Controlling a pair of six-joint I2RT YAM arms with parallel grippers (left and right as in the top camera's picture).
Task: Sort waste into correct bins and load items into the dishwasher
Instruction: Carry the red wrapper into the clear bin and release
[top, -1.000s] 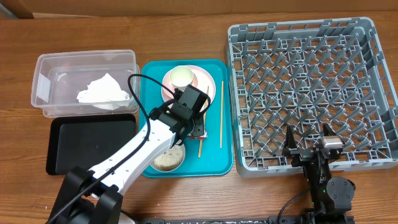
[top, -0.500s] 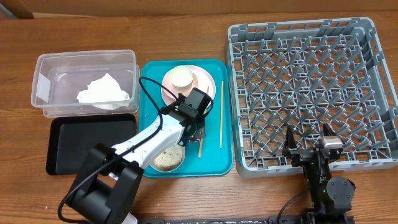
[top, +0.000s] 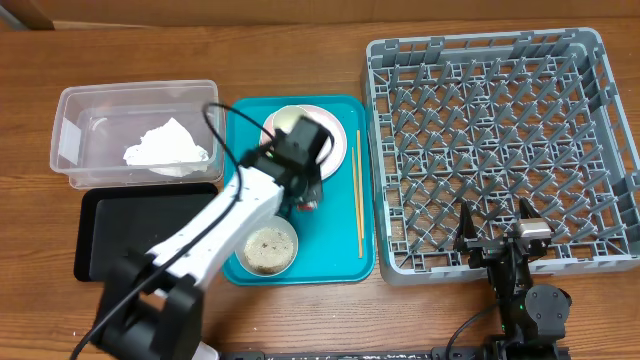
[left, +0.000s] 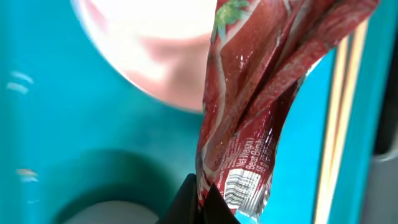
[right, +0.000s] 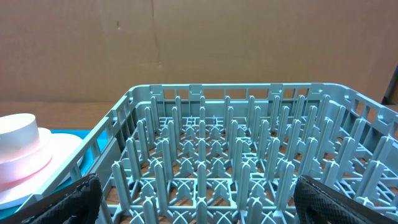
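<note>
Left wrist view: left gripper (left: 202, 196) pinches the red snack wrapper (left: 261, 93) above the teal tray (left: 62, 124), presumably for binning; right gripper (top: 495, 238) open by the dish rack (top: 490, 110).

Table (top: 30, 230): brown wood grain, evenly lit.
Wall (right: 186, 37): plain brown panel, beyond the Table's far side.

blurred left arm (top: 240, 205) hides part of the pink plate (top: 332, 125), perhaps the cup (right: 17, 127).
</note>
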